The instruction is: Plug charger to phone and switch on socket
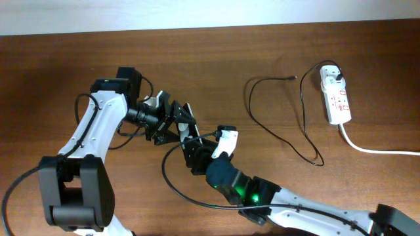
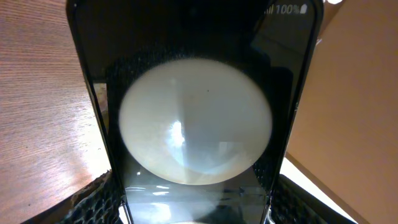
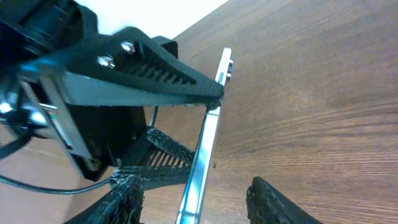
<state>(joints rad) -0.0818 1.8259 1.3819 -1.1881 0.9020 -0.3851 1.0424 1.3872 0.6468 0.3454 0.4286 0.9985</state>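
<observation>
The phone is held up on its edge, off the table, in my left gripper, which is shut on its two long sides. In the left wrist view the phone's glossy screen fills the frame, and the jaws press on both sides. My right gripper is open. In the right wrist view its fingers stand on either side of the phone's thin silver edge without touching it. The charger cable lies loose on the table, its connector tip free. Its white plug sits in the socket.
The socket's thick white cord runs off to the right edge. A black robot cable loops from my right gripper, above the table. The table's far edge runs along the top.
</observation>
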